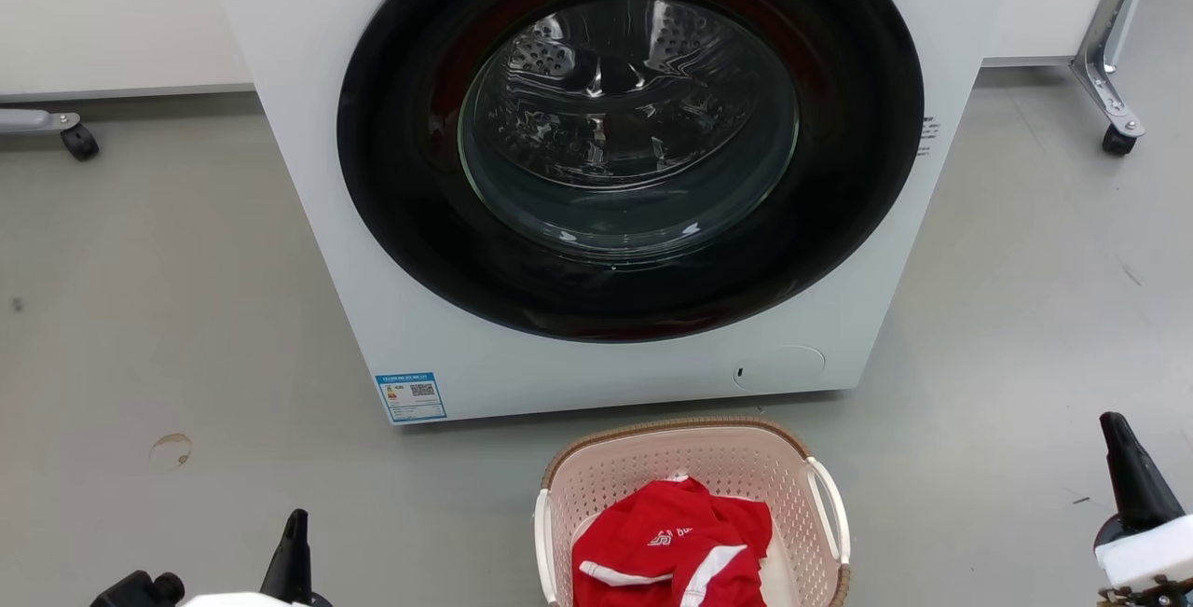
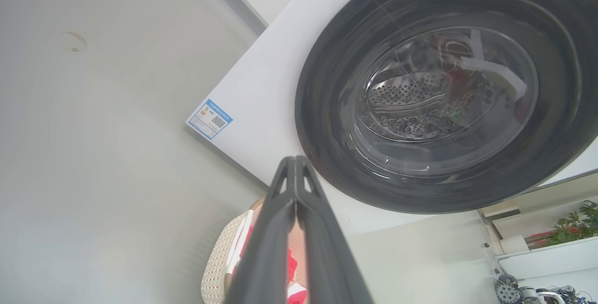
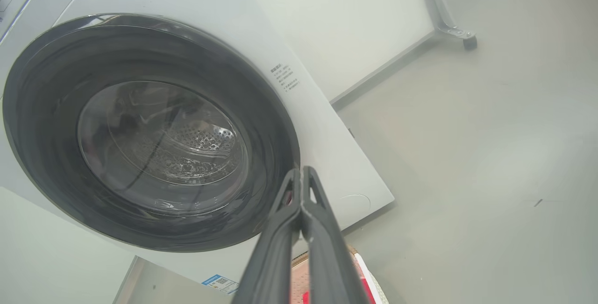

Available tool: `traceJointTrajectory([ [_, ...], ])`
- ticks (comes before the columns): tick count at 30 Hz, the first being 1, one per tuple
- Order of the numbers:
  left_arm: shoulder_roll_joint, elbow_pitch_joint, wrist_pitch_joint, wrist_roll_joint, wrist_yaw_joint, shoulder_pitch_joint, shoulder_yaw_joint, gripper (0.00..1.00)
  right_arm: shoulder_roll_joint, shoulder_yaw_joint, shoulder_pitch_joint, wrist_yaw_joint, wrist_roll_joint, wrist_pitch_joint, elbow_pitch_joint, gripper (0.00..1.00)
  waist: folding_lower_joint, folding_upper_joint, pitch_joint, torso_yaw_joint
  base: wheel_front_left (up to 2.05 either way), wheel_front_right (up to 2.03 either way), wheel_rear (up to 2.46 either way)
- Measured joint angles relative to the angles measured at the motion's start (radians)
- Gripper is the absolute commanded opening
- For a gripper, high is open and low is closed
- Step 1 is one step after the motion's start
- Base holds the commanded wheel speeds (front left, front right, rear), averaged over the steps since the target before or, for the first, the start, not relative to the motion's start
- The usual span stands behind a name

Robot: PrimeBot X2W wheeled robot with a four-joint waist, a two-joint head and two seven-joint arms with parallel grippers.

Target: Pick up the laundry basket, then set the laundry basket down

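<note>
At left wrist view's edge, green plant [image 2: 572, 222], laundry basket [image 2: 217, 259] half-hidden

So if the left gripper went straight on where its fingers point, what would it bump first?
Probably the white front of the washing machine, right beside its dark door ring: the shut left gripper aims there. The laundry basket lies off that line. Depth is hard to judge.

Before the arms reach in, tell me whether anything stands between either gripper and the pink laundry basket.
Nothing visible does. The pale pink perforated laundry basket sits on grey floor between the left gripper and right gripper; its white loop handles are uncovered.
</note>
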Motion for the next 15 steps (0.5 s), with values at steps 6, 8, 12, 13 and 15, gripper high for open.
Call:
traceJointTrajectory([
  [6, -0.004, 0.002, 0.014, -0.055, -0.015, -0.001, 0.016, 0.00, 0.004, -0.014, -0.009, -0.003, 0.061, 0.016, 0.008, 0.00, 0.0000, 0.0000, 0.003, 0.001, 0.00, 0.00, 0.00],
  [8, -0.007, 0.003, 0.017, -0.074, -0.016, -0.005, 0.021, 0.00, 0.006, -0.018, -0.017, -0.003, 0.083, 0.017, 0.009, 0.00, 0.0000, 0.0000, 0.004, 0.002, 0.00, 0.00, 0.00],
  [12, -0.013, 0.005, 0.026, -0.109, -0.025, -0.020, 0.030, 0.00, 0.009, -0.024, -0.017, -0.003, 0.123, 0.025, 0.016, 0.00, -0.0001, 0.0000, 0.006, 0.002, 0.00, 0.00, 0.00],
  [13, -0.016, 0.005, 0.030, -0.120, -0.029, -0.022, 0.033, 0.00, 0.010, -0.025, -0.018, -0.003, 0.134, 0.026, 0.018, 0.00, -0.0001, 0.0000, 0.007, 0.003, 0.00, 0.00, 0.00],
  [15, -0.020, 0.005, 0.033, -0.138, -0.034, -0.022, 0.038, 0.00, 0.012, -0.028, -0.019, -0.003, 0.156, 0.030, 0.021, 0.00, 0.0000, 0.0000, 0.008, 0.003, 0.00, 0.00, 0.00],
])
